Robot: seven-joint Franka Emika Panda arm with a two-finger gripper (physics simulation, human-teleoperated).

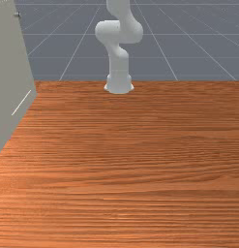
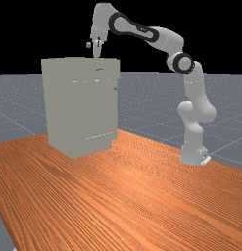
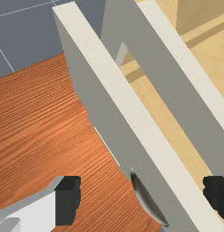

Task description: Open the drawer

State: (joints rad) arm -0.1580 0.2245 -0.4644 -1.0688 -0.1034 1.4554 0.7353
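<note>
The drawer (image 3: 104, 108) is at the top of the cabinet (image 2: 81, 108), a gap between its front and the grey panel behind showing tan inside. Its handle (image 3: 149, 208) and front lie between the parted fingers (image 3: 65, 204) of the released gripper (image 2: 97, 55). The far view shows the cabinet near the table's (image 2: 127, 206) far edges, hiding where they meet.
</note>
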